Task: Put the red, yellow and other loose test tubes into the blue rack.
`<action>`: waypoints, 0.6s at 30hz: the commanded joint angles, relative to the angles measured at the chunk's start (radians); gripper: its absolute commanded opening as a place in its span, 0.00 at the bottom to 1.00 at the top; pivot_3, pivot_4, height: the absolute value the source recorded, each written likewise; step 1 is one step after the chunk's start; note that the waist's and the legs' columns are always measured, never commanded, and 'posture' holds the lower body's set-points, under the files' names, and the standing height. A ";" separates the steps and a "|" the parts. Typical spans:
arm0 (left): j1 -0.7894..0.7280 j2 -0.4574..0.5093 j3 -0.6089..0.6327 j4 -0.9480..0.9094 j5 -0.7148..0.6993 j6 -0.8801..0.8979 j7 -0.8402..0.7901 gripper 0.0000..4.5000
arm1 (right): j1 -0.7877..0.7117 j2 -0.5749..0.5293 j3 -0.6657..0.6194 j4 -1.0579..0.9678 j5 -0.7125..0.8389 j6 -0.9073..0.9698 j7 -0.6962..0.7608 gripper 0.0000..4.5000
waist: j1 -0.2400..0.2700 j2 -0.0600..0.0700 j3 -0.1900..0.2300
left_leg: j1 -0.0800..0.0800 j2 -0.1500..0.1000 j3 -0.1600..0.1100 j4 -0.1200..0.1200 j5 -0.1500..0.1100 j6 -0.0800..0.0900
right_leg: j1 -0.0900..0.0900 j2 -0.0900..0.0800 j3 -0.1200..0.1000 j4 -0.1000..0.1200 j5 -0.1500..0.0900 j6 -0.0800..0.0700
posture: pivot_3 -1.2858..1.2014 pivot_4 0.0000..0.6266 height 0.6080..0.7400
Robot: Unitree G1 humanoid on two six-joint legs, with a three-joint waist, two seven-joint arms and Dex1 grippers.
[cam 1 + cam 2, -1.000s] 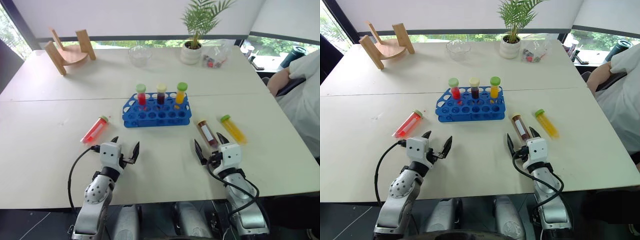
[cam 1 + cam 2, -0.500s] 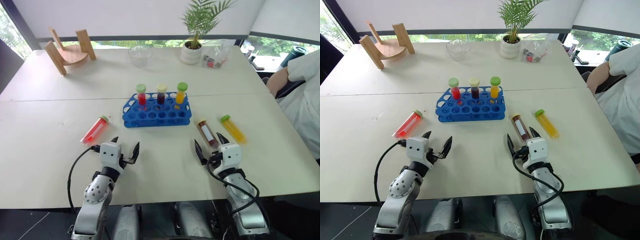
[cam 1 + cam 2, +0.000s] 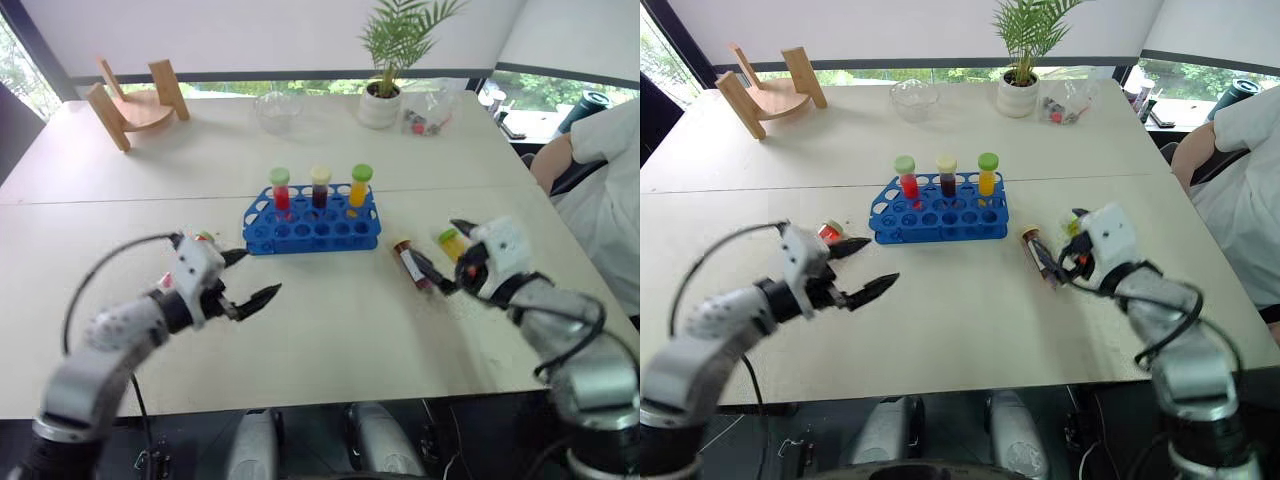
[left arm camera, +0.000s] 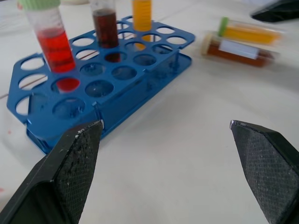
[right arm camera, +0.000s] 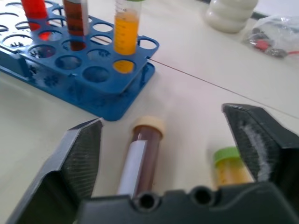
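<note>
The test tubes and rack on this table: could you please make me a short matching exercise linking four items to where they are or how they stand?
Column one:
1. dark brown tube with cream cap
2. yellow tube with green cap
3. blue rack
4. right gripper

Column two:
A. holds three capped tubes upright in its back row
B. open, empty, beside the loose tubes
C. lying on the table just right of the rack
D. lying further right, partly hidden by the right gripper

Pairs: 1-C, 2-D, 3-A, 4-B
</note>
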 commanded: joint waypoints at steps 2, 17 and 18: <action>-0.128 0.133 0.061 0.053 -0.164 0.118 -0.177 1.00 | -0.305 -0.203 0.080 0.201 0.112 0.390 0.160 1.00 | 0.001 0.001 0.001 | -0.002 0.000 0.000 -0.001 0.000 0.000 | -0.003 0.000 0.000 -0.001 0.000 0.000 | 0.52 0.24 1.00; -0.210 0.223 0.040 0.077 -0.177 0.136 -0.302 1.00 | -0.670 -0.214 0.592 0.882 -0.083 0.210 0.479 0.88 | -0.029 0.002 0.003 | -0.010 0.000 0.002 -0.001 -0.007 0.012 | -0.012 0.000 0.000 0.000 -0.001 0.004 | 0.52 0.24 1.00; -0.209 0.223 0.042 0.073 -0.176 0.135 -0.299 1.00 | -0.677 -0.202 0.599 0.907 -0.097 0.191 0.491 0.81 | -0.030 0.002 0.003 | -0.010 0.000 0.002 -0.001 -0.007 0.012 | -0.012 0.000 0.000 0.001 -0.001 0.004 | 0.52 0.24 1.00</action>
